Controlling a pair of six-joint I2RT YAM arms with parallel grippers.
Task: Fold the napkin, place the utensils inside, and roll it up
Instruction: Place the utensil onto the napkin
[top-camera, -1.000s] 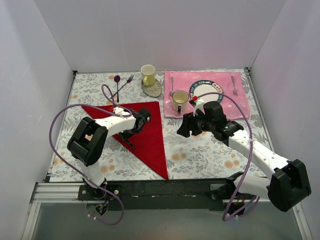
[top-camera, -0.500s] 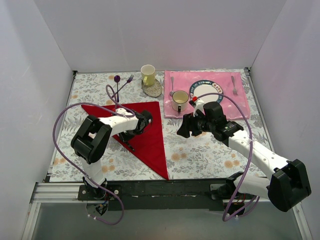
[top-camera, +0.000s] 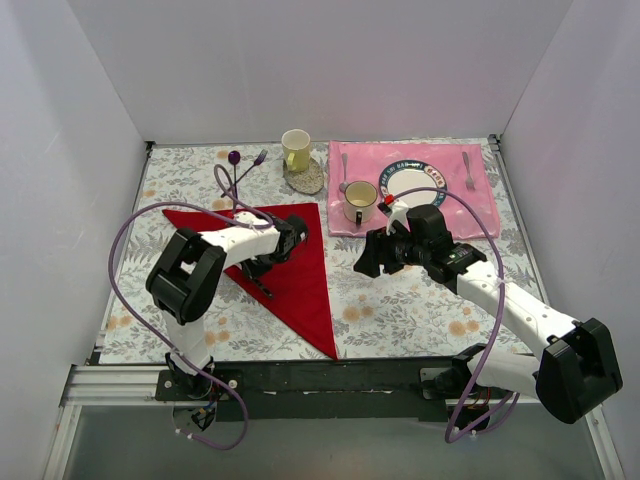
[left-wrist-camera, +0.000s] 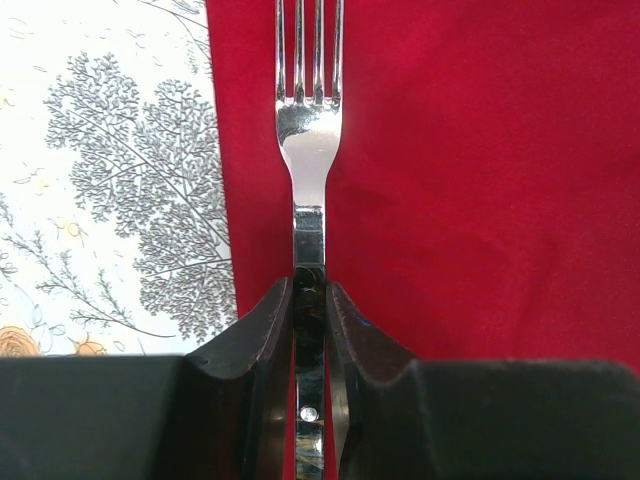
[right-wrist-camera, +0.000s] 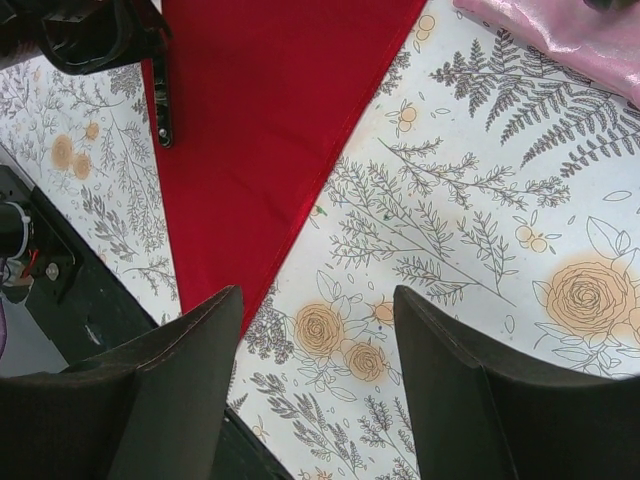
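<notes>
The red napkin (top-camera: 300, 280) lies folded into a triangle on the left-middle of the table; it also shows in the left wrist view (left-wrist-camera: 480, 150) and the right wrist view (right-wrist-camera: 270, 110). My left gripper (top-camera: 258, 272) (left-wrist-camera: 309, 295) is shut on the dark handle of the fork (left-wrist-camera: 309, 150). The fork's silver tines point to the back left, low over the napkin near its lower-left edge. The handle end (right-wrist-camera: 160, 100) sticks out to the front right of the fingers. My right gripper (top-camera: 366, 262) (right-wrist-camera: 320, 340) is open and empty above the flowered tablecloth, just right of the napkin.
A pink placemat (top-camera: 450, 205) at the back right holds a plate (top-camera: 412, 182), a cup (top-camera: 359, 202), a silver fork (top-camera: 467, 170) and a spoon (top-camera: 343, 166). A yellow mug (top-camera: 296, 150) on a coaster and purple utensils (top-camera: 245, 165) lie at the back.
My left gripper has shifted slightly to the right over the napkin with the fork still in it. The right arm has barely moved.
</notes>
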